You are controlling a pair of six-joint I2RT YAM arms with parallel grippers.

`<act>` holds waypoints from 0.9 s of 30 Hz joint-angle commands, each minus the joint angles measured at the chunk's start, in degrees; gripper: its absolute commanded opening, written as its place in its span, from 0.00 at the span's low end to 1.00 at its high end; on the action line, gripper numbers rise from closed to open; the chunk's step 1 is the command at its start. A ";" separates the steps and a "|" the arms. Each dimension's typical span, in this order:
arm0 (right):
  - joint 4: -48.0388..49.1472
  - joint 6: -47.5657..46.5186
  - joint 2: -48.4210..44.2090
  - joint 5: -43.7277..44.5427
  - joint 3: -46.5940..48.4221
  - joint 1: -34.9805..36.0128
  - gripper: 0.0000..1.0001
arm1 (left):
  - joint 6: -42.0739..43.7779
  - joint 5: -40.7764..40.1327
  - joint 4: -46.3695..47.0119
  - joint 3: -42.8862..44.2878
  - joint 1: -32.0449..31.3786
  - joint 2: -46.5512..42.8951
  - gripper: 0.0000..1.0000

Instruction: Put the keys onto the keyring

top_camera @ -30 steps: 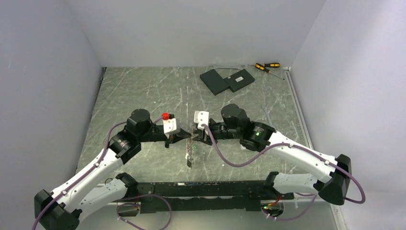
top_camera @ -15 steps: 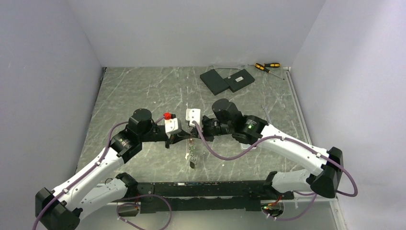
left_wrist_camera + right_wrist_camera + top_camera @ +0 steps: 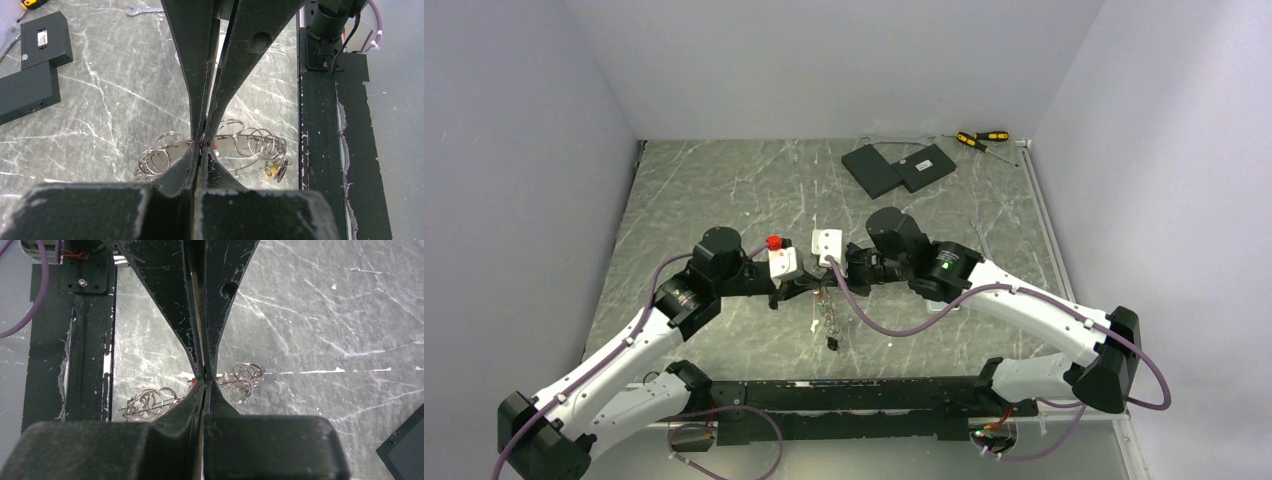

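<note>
Two sets of fingers are clamped tight on keyring (image 3: 250, 145) mid table (image 3: 724, 190): L gripper (image 3: 202, 142) & R gripper (image 3: 206, 375), tip to tip. Yellow key (image 3: 271, 171) is seen at ring's end.

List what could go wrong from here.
1. The left gripper and right gripper pinch the keyring close together, by thin wire. A slight pull may slip it free and drop it on the table.
2. The yellow key seems to hang at the keyring's free end, where it may swing or tangle.
</note>
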 commanded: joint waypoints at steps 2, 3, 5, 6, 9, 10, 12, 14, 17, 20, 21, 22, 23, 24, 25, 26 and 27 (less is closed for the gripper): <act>7.93 0.36 -4.71 1.68 -3.61 0.11 0.00 | -0.28 1.38 4.96 1.99 0.09 -2.02 0.14; 9.54 0.81 -5.31 2.12 -4.53 0.05 0.00 | -0.26 1.50 5.23 1.84 0.13 -2.46 0.18; 11.92 1.61 -6.35 2.47 -6.37 0.08 0.00 | -0.46 1.35 6.18 1.16 0.10 -3.44 0.26; 12.94 1.93 -6.87 2.52 -7.01 0.08 0.00 | -0.57 1.11 6.55 0.80 0.09 -3.82 0.28; 15.17 2.53 -8.22 3.12 -8.37 0.04 0.00 | -0.57 0.94 6.59 0.66 0.12 -4.07 0.30; 15.72 2.72 -8.67 3.29 -8.66 0.10 0.00 | -0.46 1.18 6.37 0.82 0.09 -3.91 0.30; 16.36 2.99 -9.20 3.45 -8.95 0.11 0.00 | -0.11 1.81 5.84 1.12 0.07 -3.48 0.30; 16.86 3.15 -9.58 3.49 -9.08 0.11 0.00 | -0.15 2.62 5.91 1.15 0.09 -3.04 0.30; 18.47 3.64 -10.43 3.29 -9.75 0.11 0.00 | -0.41 4.38 6.20 1.21 0.11 -2.39 0.29; 21.49 4.84 -11.44 3.18 -11.50 0.08 0.00 | -0.47 4.80 6.26 1.43 0.07 -2.21 0.26; 22.64 5.25 -11.75 3.15 -12.05 0.09 0.00 | -0.61 4.54 6.59 1.27 0.11 -2.32 0.26; 23.57 5.76 -12.02 2.96 -12.54 0.11 0.00 | -0.79 4.30 6.97 1.10 0.07 -2.57 0.26; 23.92 6.18 -12.20 2.86 -12.97 0.10 0.00 | -0.92 4.09 7.31 0.92 0.06 -2.82 0.26; 25.21 6.57 -12.42 2.76 -13.42 0.04 0.00 | -0.95 4.05 7.51 0.81 0.11 -3.01 0.26; 26.21 6.97 -12.64 2.68 -13.86 0.10 0.00 | -0.91 4.01 7.55 0.72 0.14 -3.16 0.26; 27.11 7.42 -12.90 2.66 -14.30 0.11 0.00 | -0.83 4.07 7.58 0.75 0.16 -3.37 0.25; 28.24 7.99 -13.31 2.59 -14.87 0.03 0.00 | -0.72 4.13 7.61 0.79 0.14 -3.58 0.24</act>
